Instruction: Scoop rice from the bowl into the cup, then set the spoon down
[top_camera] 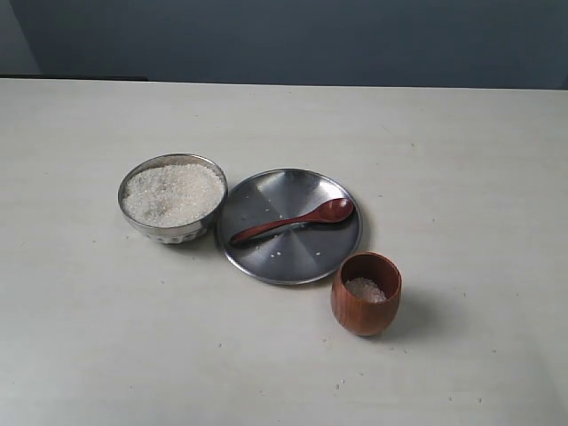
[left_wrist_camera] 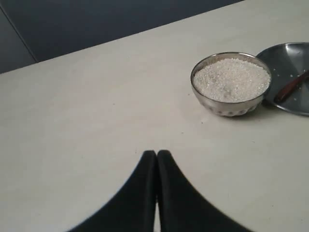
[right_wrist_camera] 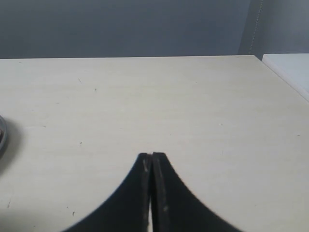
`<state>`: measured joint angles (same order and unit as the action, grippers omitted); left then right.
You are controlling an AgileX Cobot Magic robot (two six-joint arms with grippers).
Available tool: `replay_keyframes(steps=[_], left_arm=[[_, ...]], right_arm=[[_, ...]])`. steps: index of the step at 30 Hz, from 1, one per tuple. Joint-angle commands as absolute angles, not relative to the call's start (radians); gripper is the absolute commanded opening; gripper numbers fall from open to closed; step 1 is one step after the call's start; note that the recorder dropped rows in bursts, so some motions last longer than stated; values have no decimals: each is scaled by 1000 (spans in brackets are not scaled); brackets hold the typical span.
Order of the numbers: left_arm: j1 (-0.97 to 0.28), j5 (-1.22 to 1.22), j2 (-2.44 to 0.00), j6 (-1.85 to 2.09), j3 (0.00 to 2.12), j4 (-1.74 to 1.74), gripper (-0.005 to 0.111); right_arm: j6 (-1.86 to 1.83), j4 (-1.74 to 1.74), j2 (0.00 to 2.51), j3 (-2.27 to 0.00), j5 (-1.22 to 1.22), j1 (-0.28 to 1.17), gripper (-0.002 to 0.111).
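Left gripper: the left gripper (left_wrist_camera: 157,154) has its jaws pressed together with nothing between them, and it hangs over bare table (left_wrist_camera: 72,121).
Right gripper: the right gripper (right_wrist_camera: 151,155) is likewise clenched and empty. None of the task's things lies ahead of it, only a grey sliver at the frame's edge that I cannot identify.
Bowl: the bowl (left_wrist_camera: 227,108) is the nearest thing ahead of the left gripper, off to one side and well apart. It is shiny steel with a fluted foot.
Rice: the rice (left_wrist_camera: 231,79) fills the bowl nearly to the rim as fine white grains. It looks loose and free-running, so it is likely to slide off a tilted spoon.
Plate: the plate (left_wrist_camera: 289,63) lies just beyond the bowl from the left gripper. It is flat steel and probably slick, with a few stray grains on it.
Spoon: the spoon (top_camera: 284,224) lies flat on the plate, farther from the left gripper than the bowl. Its handle end points toward the bowl and its oval head points away.
Spoon look: slim reddish-brown wood with a glossy finish.
Spoon handling: I judge it light and stiff. The handle is thin and smooth and sits low on the metal, so it may skid under a pinch.
Hold point: mid-handle, across the narrow width, with the head kept level.
Cup: the cup (top_camera: 359,315) shows in neither wrist view. In the exterior view it stands upright just beside the plate's rim, on the side away from the bowl, with a little rice inside.
Cup handling: it is light and narrow-mouthed, so it would be easy to nudge.
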<state>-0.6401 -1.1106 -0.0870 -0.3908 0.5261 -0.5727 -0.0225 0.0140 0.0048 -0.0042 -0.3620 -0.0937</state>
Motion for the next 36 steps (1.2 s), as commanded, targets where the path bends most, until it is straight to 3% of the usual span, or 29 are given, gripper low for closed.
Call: replay_keyframes(steps=[1, 15, 34, 36], left_arm=[[-638, -943, -46, -358, 508, -576, 0], [-638, -481, -46, -334, 279, -445, 0], [-638, -491, -46, -333, 266, -461, 0], [-593, -468, -46, -335, 266, -463, 0]], right_arm=[[-26, 14, 0, 0, -359, -98, 0], [-26, 14, 0, 0, -359, -98, 0], [-26, 14, 0, 0, -359, -98, 0], [-26, 14, 0, 0, -359, -98, 0]])
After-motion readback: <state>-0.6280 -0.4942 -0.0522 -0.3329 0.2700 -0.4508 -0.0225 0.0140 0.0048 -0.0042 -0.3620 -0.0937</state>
